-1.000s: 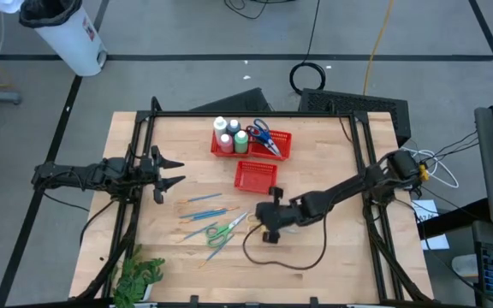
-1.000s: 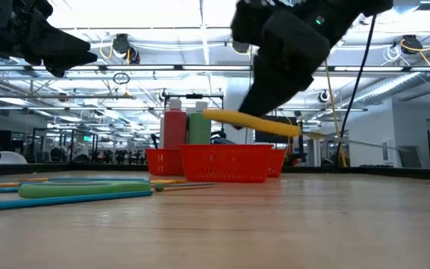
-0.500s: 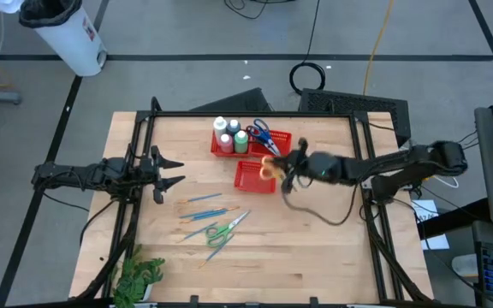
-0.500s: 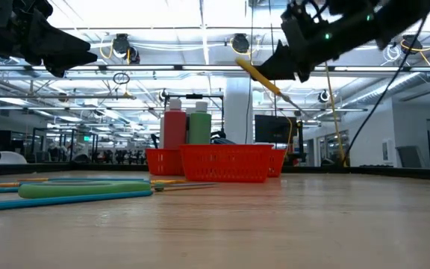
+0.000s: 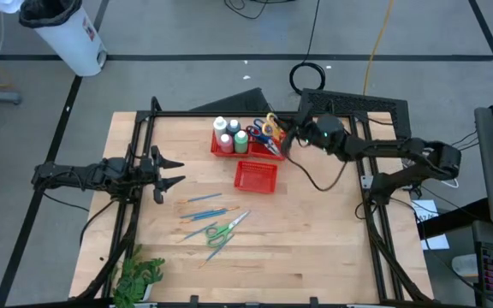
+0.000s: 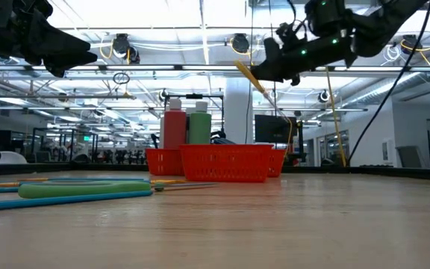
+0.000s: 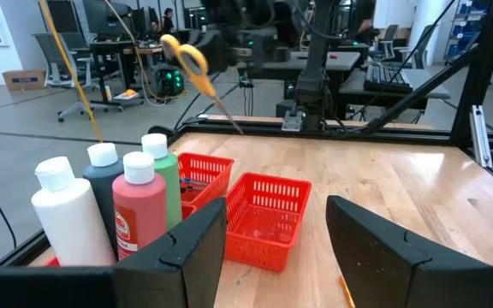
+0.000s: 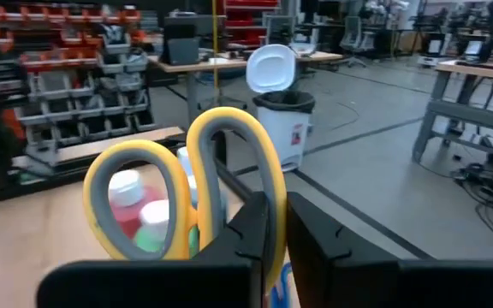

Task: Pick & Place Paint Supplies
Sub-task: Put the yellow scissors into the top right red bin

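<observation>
Right gripper (image 5: pixel 282 137) raised above the rear red basket (image 5: pixel 281 147), fingers clenched on yellow-handled scissors (image 5: pixel 270 125) held in the air, blades slanting downward. Bottles (image 5: pixel 229 134) and further scissors inside that basket. Left gripper (image 5: pixel 168 170) idle over the worktop's (image 5: pixel 332 248) left side, fingers apart and holding nothing. Brushes (image 5: pixel 202 208) and green-handled scissors (image 5: pixel 221 232) flat on the worktop.

Bare tabletop (image 5: pixel 332 231) right of the front basket (image 5: pixel 256 176); bottles (image 5: pixel 227 134) crowding the rear basket (image 5: pixel 284 141).
</observation>
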Motion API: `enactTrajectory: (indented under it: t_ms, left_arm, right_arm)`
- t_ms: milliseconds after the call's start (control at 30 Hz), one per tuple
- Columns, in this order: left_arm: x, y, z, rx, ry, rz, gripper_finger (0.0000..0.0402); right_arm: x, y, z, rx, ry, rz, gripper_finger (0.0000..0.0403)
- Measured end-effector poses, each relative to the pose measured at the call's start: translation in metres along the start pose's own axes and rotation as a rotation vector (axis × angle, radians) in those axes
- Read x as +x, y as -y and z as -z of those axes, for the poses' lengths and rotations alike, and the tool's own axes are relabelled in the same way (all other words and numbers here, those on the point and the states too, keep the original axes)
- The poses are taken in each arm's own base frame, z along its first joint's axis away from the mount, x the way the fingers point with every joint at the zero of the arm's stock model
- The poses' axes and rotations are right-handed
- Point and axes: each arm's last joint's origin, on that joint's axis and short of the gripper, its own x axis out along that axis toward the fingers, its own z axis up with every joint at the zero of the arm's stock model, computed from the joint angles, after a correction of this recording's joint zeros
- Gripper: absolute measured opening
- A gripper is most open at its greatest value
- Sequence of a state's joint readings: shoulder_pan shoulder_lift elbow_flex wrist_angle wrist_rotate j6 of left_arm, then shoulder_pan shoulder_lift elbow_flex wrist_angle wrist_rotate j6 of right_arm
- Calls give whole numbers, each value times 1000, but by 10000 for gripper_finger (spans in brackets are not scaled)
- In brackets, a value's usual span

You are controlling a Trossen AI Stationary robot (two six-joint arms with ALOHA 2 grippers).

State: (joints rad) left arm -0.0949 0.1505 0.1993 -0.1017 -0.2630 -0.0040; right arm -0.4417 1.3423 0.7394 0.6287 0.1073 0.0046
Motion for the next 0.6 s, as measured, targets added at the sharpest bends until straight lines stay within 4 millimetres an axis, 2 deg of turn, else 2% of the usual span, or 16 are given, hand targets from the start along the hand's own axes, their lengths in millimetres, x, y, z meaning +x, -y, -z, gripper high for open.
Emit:
enactTrajectory:
  t_ms: [167,300,600]
  left_arm:
    - [0,0,0,0,1,0,209]
    - [0,0,0,0,0,0,209]
    - [0,0,0,0,0,0,209]
  right_arm:
    - [24,14,4,-46,-12,-3,15]
    - [42,24,20,-41,-53,32,15]
    - [61,32,53,-16,-125,55,15]
